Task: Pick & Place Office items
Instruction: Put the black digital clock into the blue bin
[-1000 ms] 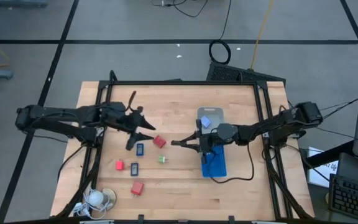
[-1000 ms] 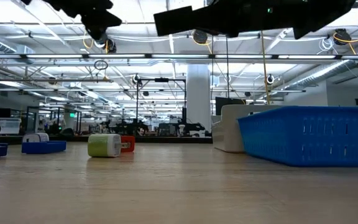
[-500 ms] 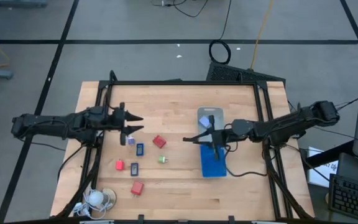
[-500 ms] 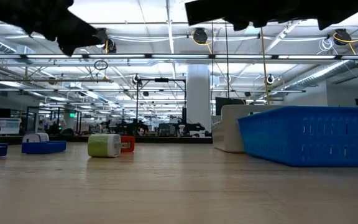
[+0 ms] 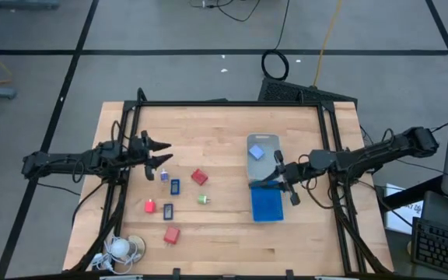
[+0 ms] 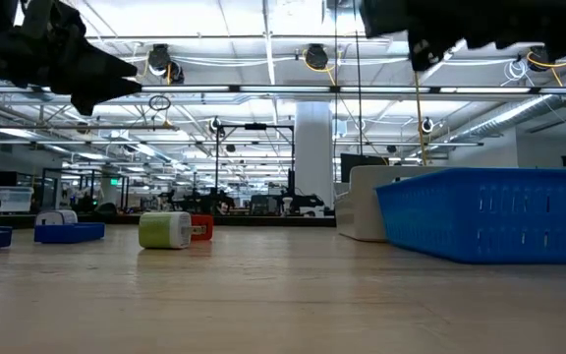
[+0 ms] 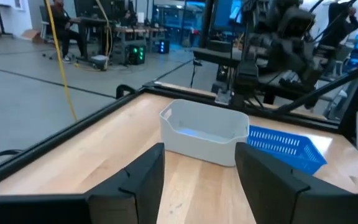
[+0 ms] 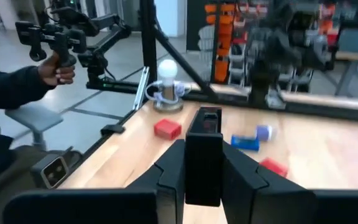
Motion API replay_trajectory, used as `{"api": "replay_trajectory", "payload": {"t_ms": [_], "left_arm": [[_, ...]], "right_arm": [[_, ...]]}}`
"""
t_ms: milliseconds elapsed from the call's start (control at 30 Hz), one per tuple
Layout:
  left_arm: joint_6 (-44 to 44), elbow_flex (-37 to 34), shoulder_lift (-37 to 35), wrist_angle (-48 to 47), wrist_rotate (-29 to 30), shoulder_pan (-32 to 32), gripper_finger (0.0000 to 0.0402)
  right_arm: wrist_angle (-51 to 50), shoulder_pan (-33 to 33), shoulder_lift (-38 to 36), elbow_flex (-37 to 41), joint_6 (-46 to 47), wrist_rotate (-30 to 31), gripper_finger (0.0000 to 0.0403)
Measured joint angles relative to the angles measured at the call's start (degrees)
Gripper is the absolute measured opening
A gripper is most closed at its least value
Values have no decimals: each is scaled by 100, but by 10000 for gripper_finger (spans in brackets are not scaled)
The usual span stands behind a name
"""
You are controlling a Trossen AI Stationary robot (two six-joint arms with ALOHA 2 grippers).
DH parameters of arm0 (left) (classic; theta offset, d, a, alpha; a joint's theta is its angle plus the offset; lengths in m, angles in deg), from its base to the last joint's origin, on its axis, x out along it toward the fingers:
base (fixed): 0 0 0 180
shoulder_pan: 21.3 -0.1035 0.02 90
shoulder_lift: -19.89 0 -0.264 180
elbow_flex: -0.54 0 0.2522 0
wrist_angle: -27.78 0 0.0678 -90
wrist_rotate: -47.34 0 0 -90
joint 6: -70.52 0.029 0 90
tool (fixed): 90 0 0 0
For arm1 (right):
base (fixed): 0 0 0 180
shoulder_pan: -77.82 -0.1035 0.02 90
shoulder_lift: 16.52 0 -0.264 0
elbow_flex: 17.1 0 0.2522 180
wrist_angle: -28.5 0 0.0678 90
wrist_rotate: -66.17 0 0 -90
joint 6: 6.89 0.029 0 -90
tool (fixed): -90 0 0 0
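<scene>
Several tiny office items lie on the table's left half: red blocks point(image 5: 200, 177) point(image 5: 149, 206) point(image 5: 171, 234), blue-and-black pieces point(image 5: 175, 187) point(image 5: 168, 211), a green bit point(image 5: 203, 199) and a small pale-blue piece point(image 5: 164, 175). A light-blue cube point(image 5: 257, 153) sits in the clear tray point(image 5: 261, 141). My left gripper point(image 5: 162, 152) hangs open above the table, just left of the items. My right gripper point(image 5: 274, 179) is over the place where the clear tray meets the blue tray point(image 5: 267, 206). It is shut on a black rectangular piece point(image 8: 204, 149). My right gripper pinches the black rectangular piece point(image 8: 204, 134) between its two fingers point(image 8: 169, 180). The fingers come roughly level from the table's right, pointing left. The piece stands between them and reaches past their tips, lifted clear of the table.
A white coiled-cord thing point(image 5: 121, 247) rests at the near left corner. A black frame point(image 5: 224, 103) runs round the table. In the right wrist view a person's hand point(image 8: 55, 68) holds a controller beyond the table's left side. Bare wood lies between the items and the trays.
My left gripper has drawn back toward the table's left edge, away from the items. The pale-blue piece now shows on the table where its fingers had been. My right gripper has moved from the table's middle toward the right edge, ending over the trays.
</scene>
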State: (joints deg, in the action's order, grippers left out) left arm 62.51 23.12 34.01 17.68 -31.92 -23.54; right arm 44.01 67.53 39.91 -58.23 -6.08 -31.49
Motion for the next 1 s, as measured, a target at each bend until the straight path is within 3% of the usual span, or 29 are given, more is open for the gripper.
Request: {"api": "replay_trajectory", "payload": {"t_ms": [367,633,1000], "left_arm": [[140,-298,-189,-37,186,0,214],[86,-413,-198,88,179,0,197],[-69,-413,-231,-255,186,0,175]], "right_arm": [[-35,-39,-160,838,769,7,58],[1063,-262,-233,1486,883,-2,58],[800,-566,-655,1586,742,-7,58]]}}
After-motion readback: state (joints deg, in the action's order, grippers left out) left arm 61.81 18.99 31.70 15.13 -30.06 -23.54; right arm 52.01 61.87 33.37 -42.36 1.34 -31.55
